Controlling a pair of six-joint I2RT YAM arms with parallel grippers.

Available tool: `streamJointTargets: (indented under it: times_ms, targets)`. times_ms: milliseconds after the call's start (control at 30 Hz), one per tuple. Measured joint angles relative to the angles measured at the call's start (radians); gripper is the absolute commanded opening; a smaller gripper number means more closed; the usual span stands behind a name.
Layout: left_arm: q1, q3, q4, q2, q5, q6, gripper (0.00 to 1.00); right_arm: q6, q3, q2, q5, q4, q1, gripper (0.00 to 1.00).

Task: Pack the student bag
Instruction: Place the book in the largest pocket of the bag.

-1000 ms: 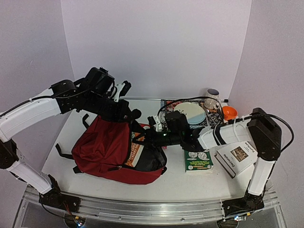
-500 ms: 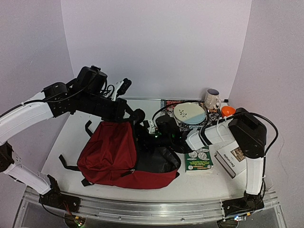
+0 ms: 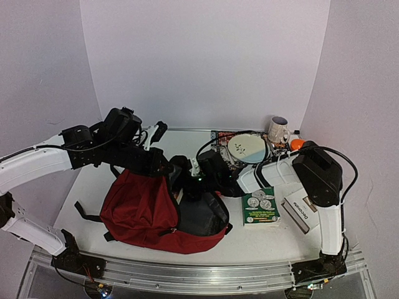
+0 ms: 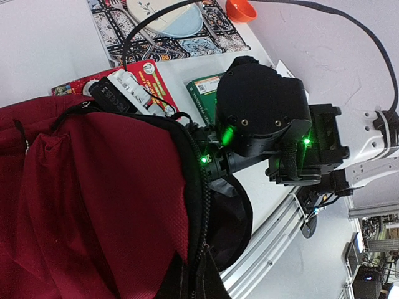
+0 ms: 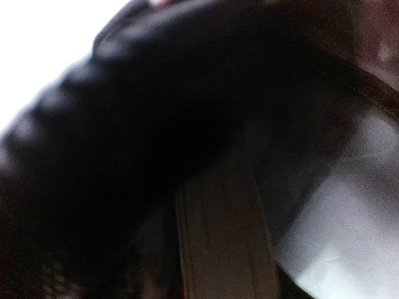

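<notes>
Dark red student bag (image 3: 140, 208) slumped on the tabletop (image 3: 268, 240), mouth gaping black.
Left tool (image 3: 167, 167) pinches its rim; right tool (image 3: 188, 185) is inside, its state impossible to tell.

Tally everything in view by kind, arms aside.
Bags: 1, dark red fabric backpack
Books: 4, green book, white book, red-covered book, book inside the bag
Tableware: 5, pale round plate, white ceramic mug, orange bowl, fork, another utensil
Mats: 1, patterned rectangular placemat
Total: 11
</notes>
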Motion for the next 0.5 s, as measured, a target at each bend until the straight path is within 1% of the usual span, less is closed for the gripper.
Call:
streamJointTargets:
  times_ms: [100, 267, 400, 500]
  targets:
    - [0.0, -0.019, 0.001, -0.013, -0.025, -0.007, 0.0, -0.04, 0.01, 0.0, 0.003, -0.05, 0.0, 0.8]
    - [0.0, -0.043, 0.004, -0.021, -0.07, -0.019, 0.0, -0.098, 0.014, 0.0, 0.018, -0.126, 0.0, 0.92]
    - [0.0, -0.071, 0.009, -0.021, -0.099, -0.024, 0.0, -0.154, 0.014, -0.017, 0.04, -0.203, 0.0, 0.98]
    - [0.0, -0.083, 0.01, -0.019, -0.116, -0.027, 0.0, -0.198, 0.013, -0.058, 0.063, -0.266, 0.0, 0.98]
